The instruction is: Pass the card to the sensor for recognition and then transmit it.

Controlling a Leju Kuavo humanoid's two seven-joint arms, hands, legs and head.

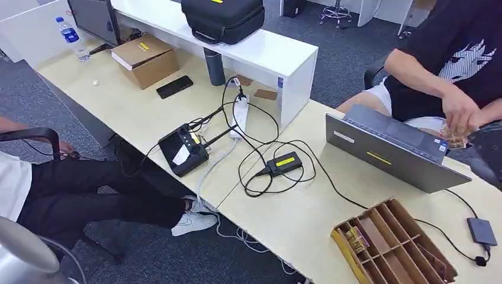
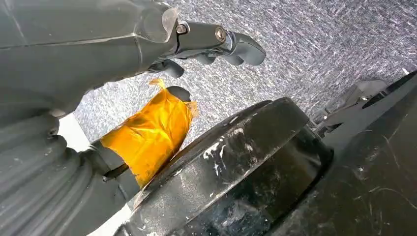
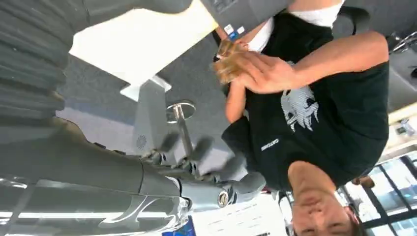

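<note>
Your right hand (image 3: 206,162) is raised beside the seated person in the black printed T-shirt (image 1: 456,53), its fingers spread with nothing between them. That person's hands (image 1: 459,112) hold the pale brownish card (image 1: 456,139), just beyond the open grey laptop (image 1: 391,151) on the pale wooden bench (image 1: 296,219). Your left hand (image 2: 206,44) hangs over the grey carpet, fingers loosely apart and holding nothing.

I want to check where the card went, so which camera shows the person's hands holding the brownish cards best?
The right wrist view: the person's hands sit near mid-frame, clasping the brownish cards, though motion-blurred. The head view catches the hands and cards small at the right edge, behind the grey laptop. The left wrist view faces the floor.
</note>
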